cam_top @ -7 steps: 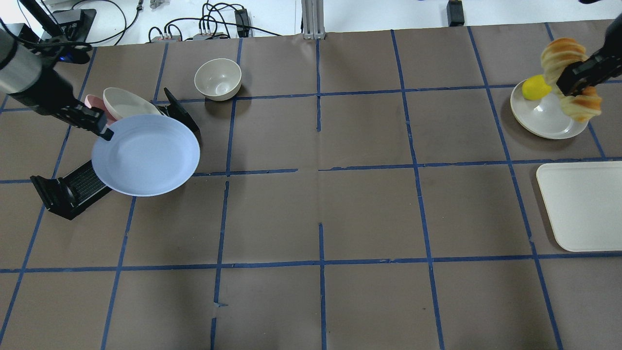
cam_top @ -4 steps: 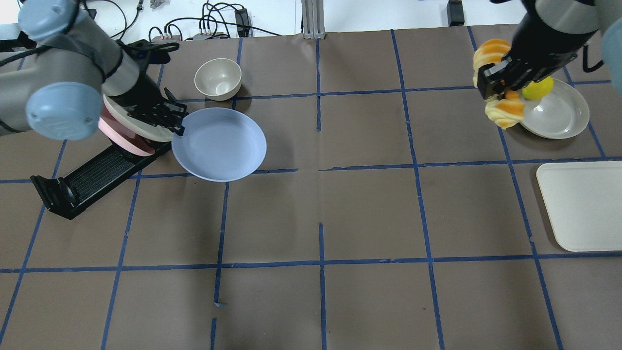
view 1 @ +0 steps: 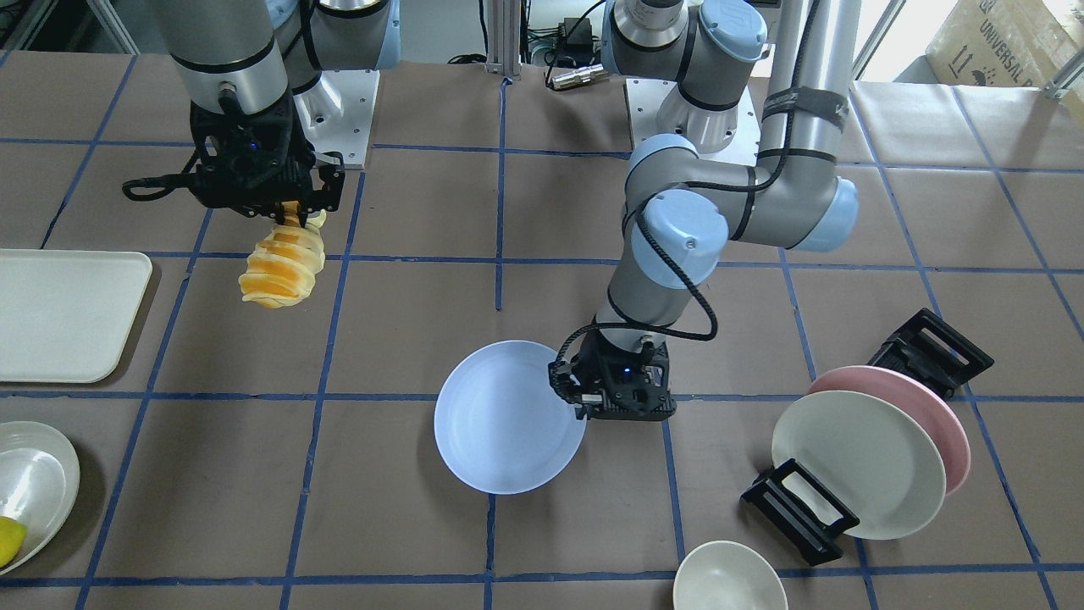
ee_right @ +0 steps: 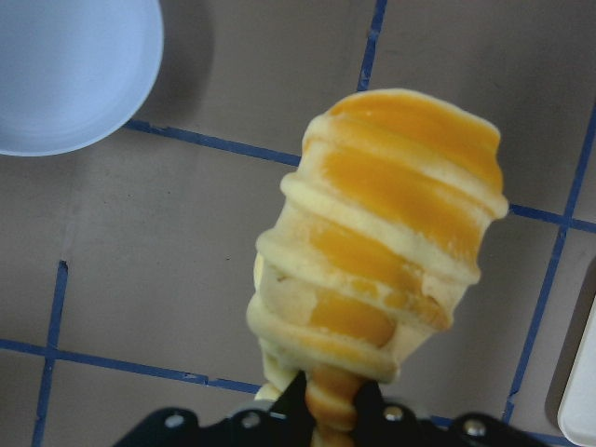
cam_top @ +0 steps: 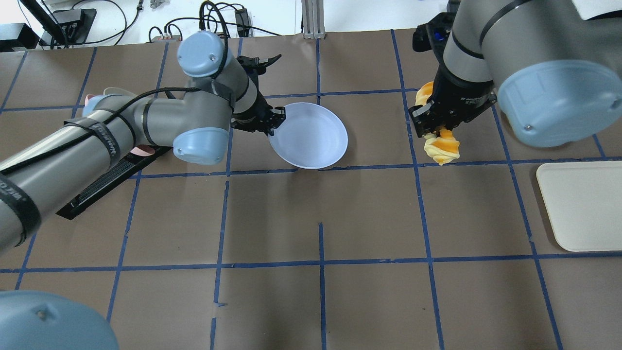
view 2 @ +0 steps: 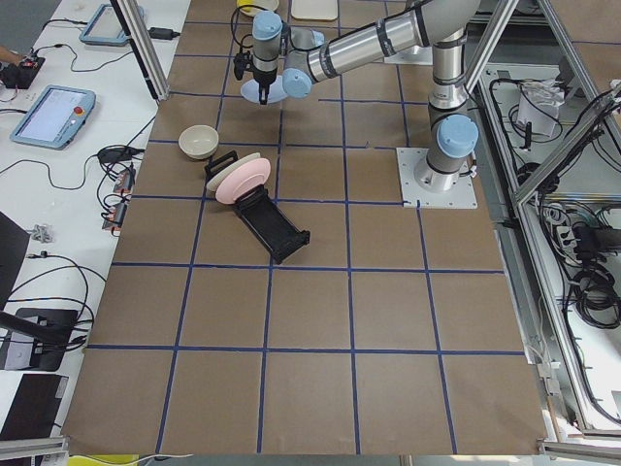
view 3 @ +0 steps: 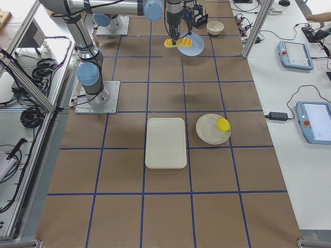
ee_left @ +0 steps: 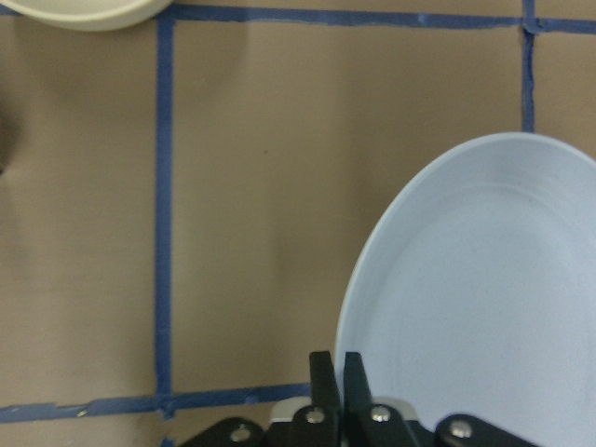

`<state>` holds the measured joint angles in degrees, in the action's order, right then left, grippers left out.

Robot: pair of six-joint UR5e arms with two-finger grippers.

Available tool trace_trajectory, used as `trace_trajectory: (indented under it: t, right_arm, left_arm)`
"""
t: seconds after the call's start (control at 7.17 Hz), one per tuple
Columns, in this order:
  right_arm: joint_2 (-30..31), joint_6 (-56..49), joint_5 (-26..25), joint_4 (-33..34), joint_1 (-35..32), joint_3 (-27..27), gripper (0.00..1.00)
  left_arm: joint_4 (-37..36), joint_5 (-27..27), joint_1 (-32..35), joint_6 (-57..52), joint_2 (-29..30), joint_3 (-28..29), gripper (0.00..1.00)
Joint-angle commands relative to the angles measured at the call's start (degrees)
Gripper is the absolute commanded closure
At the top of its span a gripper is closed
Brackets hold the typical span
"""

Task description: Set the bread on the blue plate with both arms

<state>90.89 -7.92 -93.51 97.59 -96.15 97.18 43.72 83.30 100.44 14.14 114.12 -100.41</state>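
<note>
Counts: one pale yellow, orange-striped, ridged loaf of bread (view 1: 279, 273); one round, shallow, matte lavender-blue plate (view 1: 508, 419); two black two-finger grippers on grey-silver arms. There are four plates in all, plus one bowl, one tray, one rack and one fruit.
Bread direction: it is held across its middle by the right gripper (view 1: 292, 216), roughly level, with an end sticking out on each side, long axis a little slanted. The exact tilt cannot be told.
Bread place: in the air, roughly midway between the robot-side edge and the operators' edge, to the robot's right of the blue plate and apart from it.
Right gripper: clamped on the bread; its wrist view shows the loaf's narrow part pinched between the fingers.
Left gripper (view 1: 577, 395): closed on the blue plate's rim, holding the plate hollow side up, roughly level, near the middle of the worktop.
Between bread and plate: brown worktop surface crossed by blue tape lines.
Robot's right end: a flat cream rectangular tray (view 1: 59, 313); toward the operators' edge, a cream round plate (view 1: 34, 483) carrying a small yellow fruit (view 1: 7, 538).
Robot's left side: a black slotted rack (view 1: 800, 512) holding a cream-white plate (view 1: 855, 462) and a pink plate (view 1: 927, 407) on edge, leaning.
Operators' edge: a cream bowl (view 1: 728, 580), just beside the rack.
</note>
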Motion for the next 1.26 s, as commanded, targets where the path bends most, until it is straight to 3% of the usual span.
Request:
trace_trajectory:
  t: [0.0, 0.14, 0.28, 0.56, 0.84, 1.12]
  right_arm:
    - [-2.72, 0.18, -0.09, 2.16, -2.19, 0.21, 0.91]
    - [-2.91, 0.18, -0.09, 2.51, -2.46, 0.20, 0.91]
    - [-2.91, 0.18, -0.09, 2.52, -2.46, 0.29, 0.91]
    - [-5.53, 0.10, 0.43, 6.35, -4.38, -0.58, 0.91]
    - [-13.94, 2.10, 0.00, 15.92, -9.91, -2.07, 0.91]
    - [-22.04, 2.20, 0.08, 17.90, -11.59, -5.84, 0.91]
  left_arm:
    - [-2.07, 4.31, 3.35, 4.31, 0.06, -1.61, 0.28]
    - [-2.58, 4.85, 2.75, 3.62, -0.56, -4.24, 0.00]
    - [-2.67, 6.60, 1.87, 2.92, -0.65, -4.52, 0.00]
    - [-0.58, 6.27, -4.42, -19.27, -1.18, -3.91, 0.00]
    - [12.21, 6.18, -12.78, -27.21, -6.60, -3.56, 0.00]
    - [20.05, 6.26, -16.75, -29.61, -9.08, 0.27, 0.00]
